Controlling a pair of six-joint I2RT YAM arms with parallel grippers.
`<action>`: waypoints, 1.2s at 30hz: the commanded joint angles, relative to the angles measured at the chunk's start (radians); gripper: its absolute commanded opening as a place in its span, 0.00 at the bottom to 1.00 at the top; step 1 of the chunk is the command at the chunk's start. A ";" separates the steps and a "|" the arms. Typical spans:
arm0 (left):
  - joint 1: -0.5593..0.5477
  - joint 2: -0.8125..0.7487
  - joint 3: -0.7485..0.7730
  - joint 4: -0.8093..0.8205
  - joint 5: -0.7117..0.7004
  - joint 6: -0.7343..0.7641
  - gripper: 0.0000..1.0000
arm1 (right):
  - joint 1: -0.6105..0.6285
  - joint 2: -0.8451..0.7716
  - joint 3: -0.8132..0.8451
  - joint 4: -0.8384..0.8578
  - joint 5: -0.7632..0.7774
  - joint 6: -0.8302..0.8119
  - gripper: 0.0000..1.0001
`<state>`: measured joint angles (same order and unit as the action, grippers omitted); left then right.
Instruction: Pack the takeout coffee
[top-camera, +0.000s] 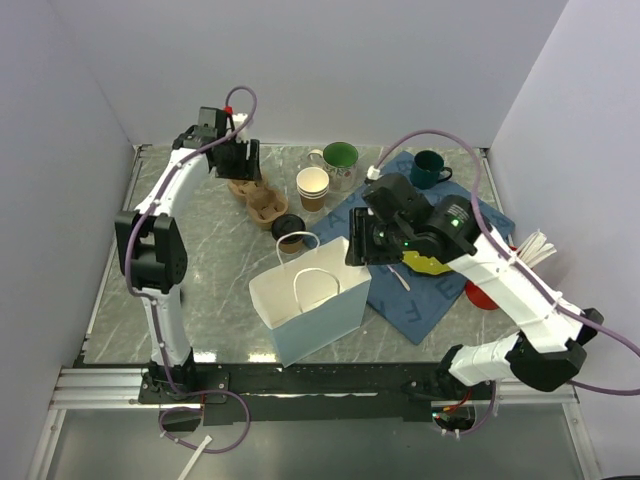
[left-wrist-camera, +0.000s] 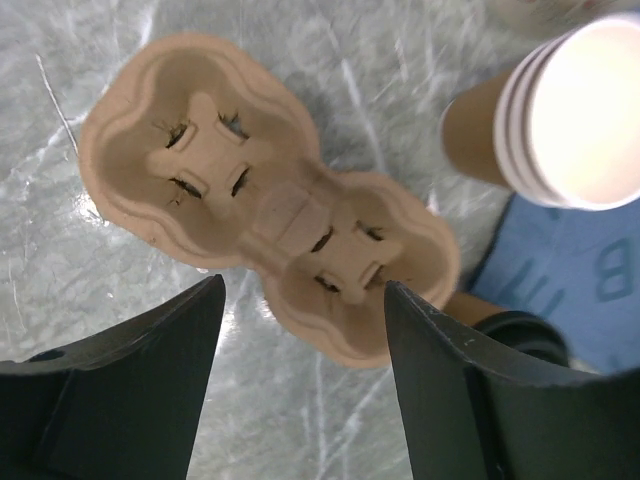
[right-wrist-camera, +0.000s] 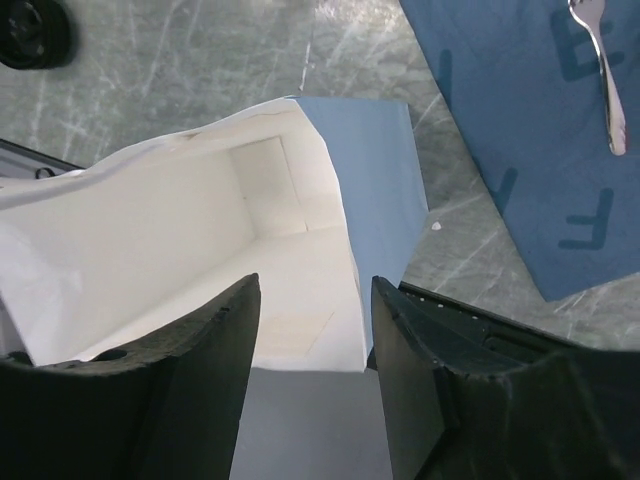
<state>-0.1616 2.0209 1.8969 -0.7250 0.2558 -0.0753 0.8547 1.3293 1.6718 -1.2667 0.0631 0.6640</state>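
1. The takeout coffee, a small brown kraft paper cup with a round black plastic lid on it, stood on the grey marbled table. It was just beside the near end of the tan moulded-pulp two-cup carrier and just beyond the far rim of the white paper bag. Neither gripper touched it.
2. The left gripper hovered over the carrier with its jaws well apart and nothing between them. Its dark fingers framed the carrier's near lobe in the left wrist view.
3. The right gripper hung above the open mouth of the bag. Its jaws stood apart, with the upper edge of one bag wall lying in the gap and not clamped.
4. The bag stood upright and open, showing a white interior with nothing visible in it, and one looped handle rose at the far rim.
5. A stack of lidless brown paper cups stood just past the carrier, beside a green ceramic mug.
6. A dark teal mug sat on the far corner of a blue cloth, and a pale fork lay on the same cloth.
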 joint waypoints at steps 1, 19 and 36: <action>0.000 0.035 0.047 0.005 0.000 0.115 0.72 | 0.001 -0.073 0.072 -0.034 0.061 0.008 0.56; -0.036 0.131 0.084 0.044 0.013 0.284 0.69 | -0.003 -0.120 0.059 -0.034 0.119 0.014 0.56; -0.082 0.151 0.149 0.127 -0.424 -0.087 0.59 | -0.008 -0.154 0.011 -0.025 0.112 0.034 0.56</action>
<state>-0.2417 2.1937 1.9652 -0.6907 0.0612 0.0956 0.8520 1.2148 1.6974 -1.3083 0.1566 0.6750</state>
